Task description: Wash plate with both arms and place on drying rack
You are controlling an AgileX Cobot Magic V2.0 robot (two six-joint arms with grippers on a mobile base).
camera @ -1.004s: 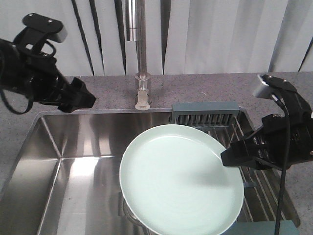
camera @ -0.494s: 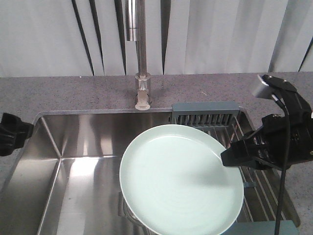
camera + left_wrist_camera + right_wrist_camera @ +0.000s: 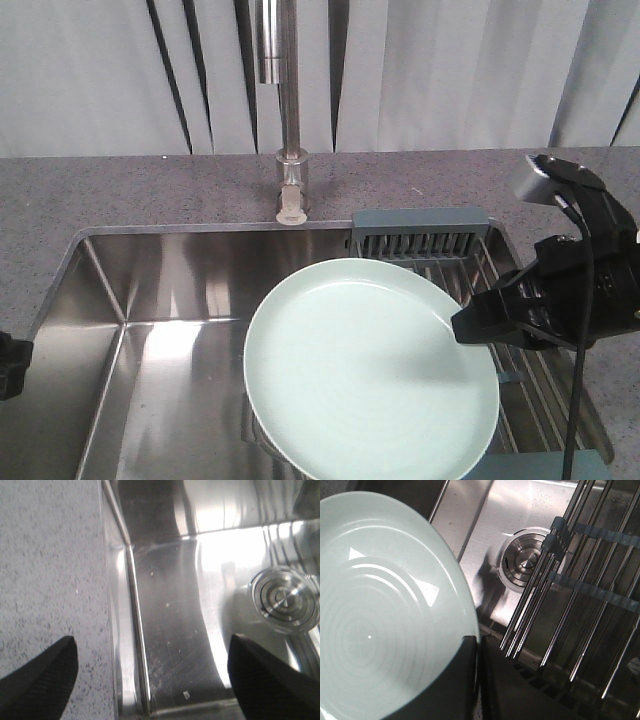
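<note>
Right tool (image 3: 462, 327) pinched tight on plate (image 3: 370, 370) rim, plate held over sink (image 3: 150, 290), right half. Rack (image 3: 420, 238) spans sink's right end. Left tool (image 3: 152, 642) spread wide, empty, over sink's left edge and counter (image 3: 50, 555).

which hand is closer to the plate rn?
Right. The right hand grips the plate by its rim; the left hand hangs open over the sink's far left edge, apart from it.

left gripper (image 3: 150, 647): hung low, fingers spread wide
right gripper (image 3: 468, 326): pointed inward, was pinched tight on the plate (image 3: 365, 370) rim
</note>
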